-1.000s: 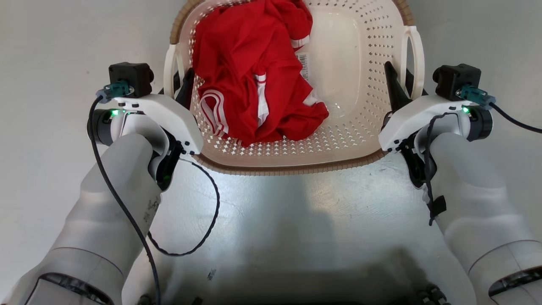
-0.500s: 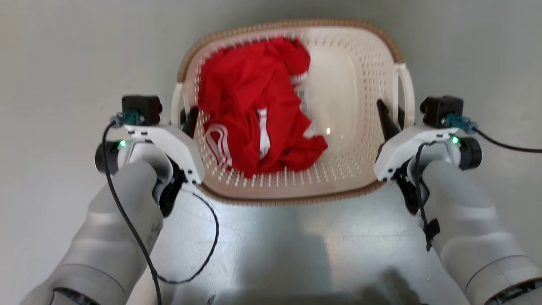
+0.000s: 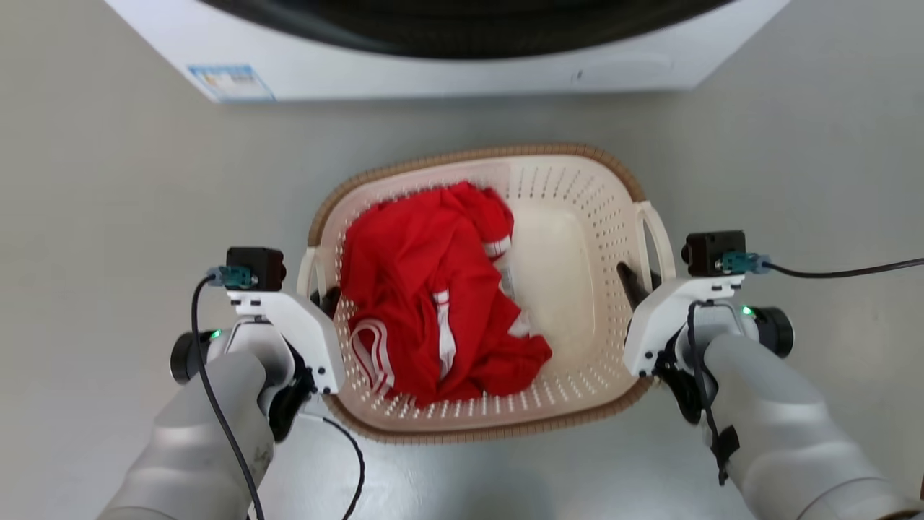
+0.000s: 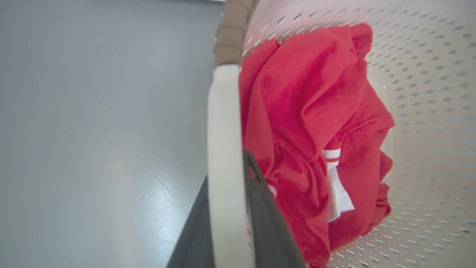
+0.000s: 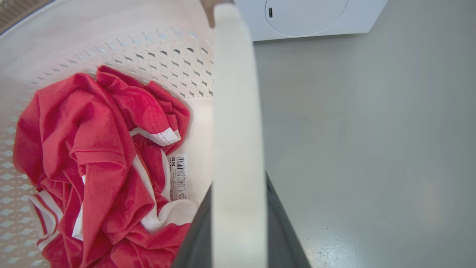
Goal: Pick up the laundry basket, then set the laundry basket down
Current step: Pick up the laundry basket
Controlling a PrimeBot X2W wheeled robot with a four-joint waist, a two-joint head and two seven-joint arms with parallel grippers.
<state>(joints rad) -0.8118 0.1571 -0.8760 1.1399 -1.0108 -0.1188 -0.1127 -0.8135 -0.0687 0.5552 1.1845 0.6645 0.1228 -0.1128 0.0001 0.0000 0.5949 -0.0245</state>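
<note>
The laundry basket [image 3: 469,154] is cream-white and perforated with a brown woven rim, and stands in the middle of the head view with a red garment [image 3: 426,289] inside. My left gripper [image 3: 323,295] is shut on its left white handle [image 3: 309,269]. My right gripper [image 3: 641,280] is shut on its right white handle [image 3: 658,238]. In the left wrist view the handle [image 4: 223,123] runs up between the dark fingers of the left gripper [image 4: 227,171]. The right wrist view likewise shows the handle [image 5: 234,93] clamped in the right gripper [image 5: 238,186]. I cannot tell whether the basket touches the floor.
A white washing machine [image 3: 447,68] stands just beyond the basket, with its dark door opening at the top edge. Its lower panel [image 5: 308,16] appears in the right wrist view. Grey floor [image 3: 108,217] lies on both sides of the basket.
The whole head picture has shifted: the camera moved, the basket now sits lower and smaller, and the washing machine has come into view. Both grippers stay on the handles.
</note>
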